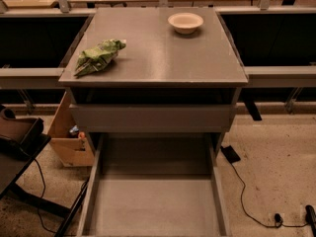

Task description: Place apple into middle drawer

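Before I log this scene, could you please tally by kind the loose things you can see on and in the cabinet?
green snack bag: 1, on the cabinet top
cream bowl: 1, on the cabinet top
apple: 0 in view
Total: 2
The middle drawer stands pulled out; the gripper is out of view.

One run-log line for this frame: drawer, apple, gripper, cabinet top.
middle drawer: open, no apple inside | apple: not in view | gripper: not in view | cabinet top: green snack bag left, cream bowl right
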Controlling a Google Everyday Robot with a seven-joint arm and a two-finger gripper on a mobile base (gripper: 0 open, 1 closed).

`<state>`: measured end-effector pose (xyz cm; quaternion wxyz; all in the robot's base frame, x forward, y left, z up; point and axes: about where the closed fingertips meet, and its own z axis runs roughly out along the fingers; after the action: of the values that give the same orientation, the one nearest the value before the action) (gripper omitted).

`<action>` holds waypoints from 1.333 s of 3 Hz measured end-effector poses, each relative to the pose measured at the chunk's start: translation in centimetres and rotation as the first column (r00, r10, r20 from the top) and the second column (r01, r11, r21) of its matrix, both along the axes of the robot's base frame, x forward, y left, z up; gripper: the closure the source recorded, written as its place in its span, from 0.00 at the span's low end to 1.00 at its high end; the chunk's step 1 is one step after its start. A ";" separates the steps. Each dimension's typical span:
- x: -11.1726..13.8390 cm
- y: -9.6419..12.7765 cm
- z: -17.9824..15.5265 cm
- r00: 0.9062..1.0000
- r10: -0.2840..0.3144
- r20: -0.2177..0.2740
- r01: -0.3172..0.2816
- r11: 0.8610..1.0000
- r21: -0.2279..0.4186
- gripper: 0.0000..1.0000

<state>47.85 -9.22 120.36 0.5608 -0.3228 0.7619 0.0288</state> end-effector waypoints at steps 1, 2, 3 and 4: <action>0.9 0.9 -3.1 0.999 -0.015 -0.036 0.018 0.998 0.068 1.00; 2.2 2.7 -9.1 0.995 -0.017 -0.095 0.035 0.981 0.191 1.00; 3.6 4.3 -15.9 0.990 0.003 -0.140 0.036 0.962 0.271 1.00; 5.1 5.6 -23.2 0.983 0.031 -0.180 0.023 0.956 0.293 1.00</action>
<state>52.99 -3.60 97.20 0.5302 -0.2335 0.7967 0.1721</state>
